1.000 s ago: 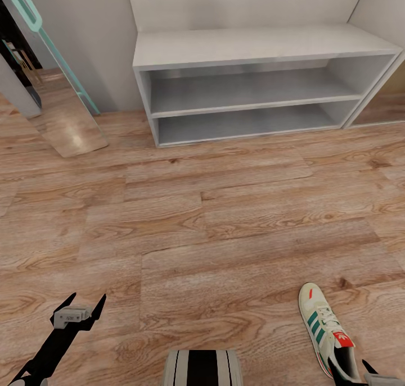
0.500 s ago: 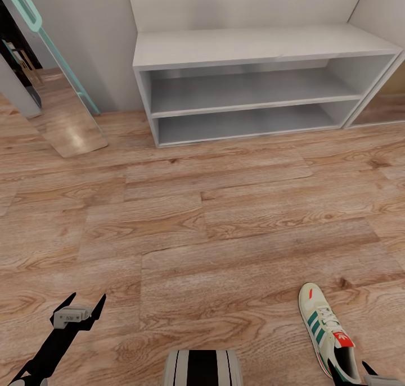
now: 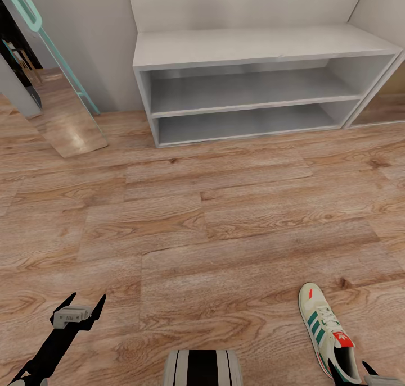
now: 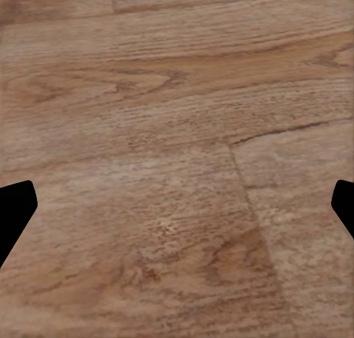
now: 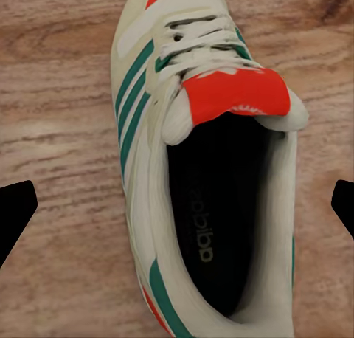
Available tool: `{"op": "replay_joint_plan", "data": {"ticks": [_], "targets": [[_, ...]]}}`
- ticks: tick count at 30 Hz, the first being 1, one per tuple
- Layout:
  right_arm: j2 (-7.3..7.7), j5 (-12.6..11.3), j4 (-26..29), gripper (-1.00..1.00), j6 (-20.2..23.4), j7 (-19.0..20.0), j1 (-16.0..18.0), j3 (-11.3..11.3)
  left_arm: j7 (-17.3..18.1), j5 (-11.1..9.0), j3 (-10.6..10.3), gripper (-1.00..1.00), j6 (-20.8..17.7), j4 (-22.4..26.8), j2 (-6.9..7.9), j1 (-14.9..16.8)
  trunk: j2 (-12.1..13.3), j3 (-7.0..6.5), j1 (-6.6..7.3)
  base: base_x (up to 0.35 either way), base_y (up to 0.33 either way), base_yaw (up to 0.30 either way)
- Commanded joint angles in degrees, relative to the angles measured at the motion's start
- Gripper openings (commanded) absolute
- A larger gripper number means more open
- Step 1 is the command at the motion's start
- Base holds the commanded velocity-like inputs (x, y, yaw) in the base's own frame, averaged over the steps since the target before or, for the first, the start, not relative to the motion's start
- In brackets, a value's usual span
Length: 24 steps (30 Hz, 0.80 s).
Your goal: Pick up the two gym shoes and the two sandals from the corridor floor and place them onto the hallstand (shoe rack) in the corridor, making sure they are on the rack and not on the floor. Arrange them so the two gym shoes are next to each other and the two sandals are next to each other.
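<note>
Light was even and soft, shadows faint; wrist views looked blurred, the floor (image 3: pixel 225 234) grain smeared up close

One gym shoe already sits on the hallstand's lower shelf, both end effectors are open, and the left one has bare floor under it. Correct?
Not quite. The gym shoe lies on the corridor floor, near the right end effector, as the head view shows; the hallstand's shelves hold nothing. The rest stands: both end effectors are open, and the left end effector has bare floor beneath it.
</note>
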State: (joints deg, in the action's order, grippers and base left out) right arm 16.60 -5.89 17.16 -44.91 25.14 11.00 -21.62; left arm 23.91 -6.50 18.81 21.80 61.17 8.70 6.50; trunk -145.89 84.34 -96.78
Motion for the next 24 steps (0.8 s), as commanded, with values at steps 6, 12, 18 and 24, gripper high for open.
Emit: {"op": "replay_joint_plan", "data": {"ticks": [6,12,18,24], "targets": [[0.08,0.0,-0.1,1.00,0.0,0.0,0.1,0.0,0.0,0.0,0.0,1.00,0.0,0.0,0.00,0.0,0.0,0.00,0.00,0.000,0.000,0.000],[0.12,0.0,-0.1,1.00,0.0,0.0,0.1,0.0,0.0,0.0,0.0,1.00,0.0,0.0,0.00,0.0,0.0,0.00,0.00,0.000,0.000,0.000],[0.22,0.0,-0.3,1.00,0.0,0.0,0.1,0.0,0.0,0.0,0.0,1.00,0.0,0.0,0.00,0.0,0.0,0.00,0.00,0.000,0.000,0.000],[0.36,0.0,-0.3,1.00,0.0,0.0,0.1,0.0,0.0,0.0,0.1,1.00,0.0,0.0,0.05,0.0,0.0,0.00,0.00,0.000,0.000,0.000]]}}
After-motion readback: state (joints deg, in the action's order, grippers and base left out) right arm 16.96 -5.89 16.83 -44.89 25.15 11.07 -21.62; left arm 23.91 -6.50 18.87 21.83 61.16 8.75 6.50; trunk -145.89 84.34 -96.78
